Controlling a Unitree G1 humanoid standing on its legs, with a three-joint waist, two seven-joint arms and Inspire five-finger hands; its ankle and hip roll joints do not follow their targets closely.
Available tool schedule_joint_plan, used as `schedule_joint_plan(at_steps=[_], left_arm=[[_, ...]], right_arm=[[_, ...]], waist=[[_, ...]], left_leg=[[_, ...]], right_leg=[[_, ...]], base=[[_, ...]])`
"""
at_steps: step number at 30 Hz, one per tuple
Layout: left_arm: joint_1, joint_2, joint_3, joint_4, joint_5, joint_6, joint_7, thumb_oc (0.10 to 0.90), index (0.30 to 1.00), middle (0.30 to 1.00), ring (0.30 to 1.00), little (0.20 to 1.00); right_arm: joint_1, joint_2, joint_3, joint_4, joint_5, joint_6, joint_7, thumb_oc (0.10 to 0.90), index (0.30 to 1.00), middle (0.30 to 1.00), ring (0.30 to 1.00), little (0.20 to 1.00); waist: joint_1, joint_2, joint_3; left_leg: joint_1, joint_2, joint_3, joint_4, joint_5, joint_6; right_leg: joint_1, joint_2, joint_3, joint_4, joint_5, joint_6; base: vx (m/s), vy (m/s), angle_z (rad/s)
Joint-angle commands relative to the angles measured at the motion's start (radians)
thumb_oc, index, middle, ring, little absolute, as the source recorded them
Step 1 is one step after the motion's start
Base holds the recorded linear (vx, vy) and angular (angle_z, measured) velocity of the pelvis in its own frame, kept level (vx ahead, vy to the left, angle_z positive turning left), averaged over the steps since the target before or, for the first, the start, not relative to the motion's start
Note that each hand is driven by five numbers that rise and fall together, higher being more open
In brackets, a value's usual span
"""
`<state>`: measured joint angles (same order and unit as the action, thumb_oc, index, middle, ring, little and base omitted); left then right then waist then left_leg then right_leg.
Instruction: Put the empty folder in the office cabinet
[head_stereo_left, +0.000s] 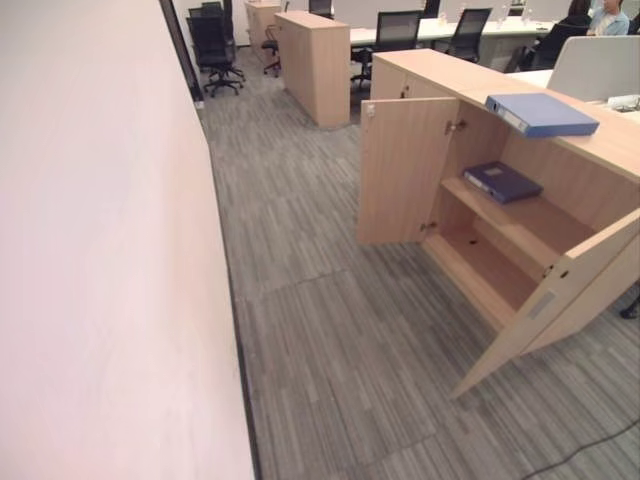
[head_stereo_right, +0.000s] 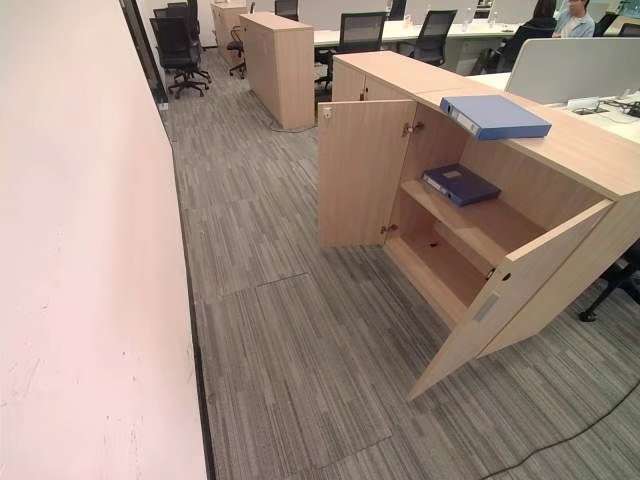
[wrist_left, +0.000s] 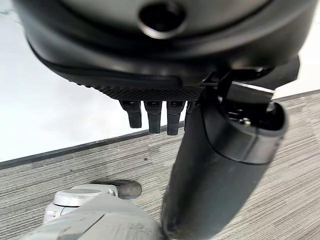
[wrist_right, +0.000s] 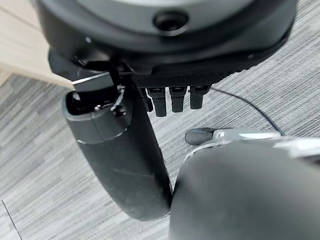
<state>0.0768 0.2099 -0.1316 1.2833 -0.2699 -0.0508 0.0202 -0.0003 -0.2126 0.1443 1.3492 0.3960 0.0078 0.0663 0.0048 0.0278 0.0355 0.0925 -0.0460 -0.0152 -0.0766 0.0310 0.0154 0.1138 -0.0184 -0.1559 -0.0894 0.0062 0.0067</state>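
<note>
The cabinet (head_stereo_right: 470, 240) stands with both doors swung wide. A light blue folder (head_stereo_right: 497, 116) lies flat on its top, and a dark blue folder (head_stereo_right: 461, 184) lies flat on the upper shelf (head_stereo_right: 500, 225) inside. Both folders sit well apart from either hand. The left hand (wrist_left: 150, 60) hangs over the grey carpet (head_stereo_left: 330, 340), its fingers (wrist_left: 154, 116) straight and relaxed, holding nothing. The right hand (wrist_right: 165, 50) hangs likewise, fingers (wrist_right: 179, 100) straight and empty, above the carpet.
</note>
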Motion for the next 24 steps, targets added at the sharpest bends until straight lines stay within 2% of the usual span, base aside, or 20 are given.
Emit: schedule_joint_plan(at_steps=[1, 24], left_arm=[[-0.031, -0.009, 0.029, 0.036, -0.033, -0.015, 0.008, 0.800, 0.900, 0.900, 0.900, 0.900], [-0.026, -0.022, 0.021, 0.093, -0.006, 0.007, -0.029, 0.800, 0.900, 0.900, 0.900, 0.900]], right_arm=[[-0.027, -0.006, 0.023, 0.044, 0.000, -0.006, 0.013, 0.800, 0.900, 0.900, 0.900, 0.900], [-0.028, -0.013, 0.060, 0.055, -0.077, 0.010, 0.024, 0.800, 0.900, 0.900, 0.900, 0.900]], waist=[[0.015, -0.028, 0.022], [0.013, -0.025, 0.010]], left_leg=[[-0.003, 0.023, 0.044, -0.011, -0.049, -0.039], [0.013, 0.033, 0.045, -0.011, -0.048, -0.045]], right_leg=[[0.006, -0.040, -0.045, 0.002, 0.007, 0.072], [0.022, -0.029, -0.046, 0.002, -0.004, 0.064]], base=[[0.00, 0.000, 0.00], [0.00, -0.001, 0.00]])
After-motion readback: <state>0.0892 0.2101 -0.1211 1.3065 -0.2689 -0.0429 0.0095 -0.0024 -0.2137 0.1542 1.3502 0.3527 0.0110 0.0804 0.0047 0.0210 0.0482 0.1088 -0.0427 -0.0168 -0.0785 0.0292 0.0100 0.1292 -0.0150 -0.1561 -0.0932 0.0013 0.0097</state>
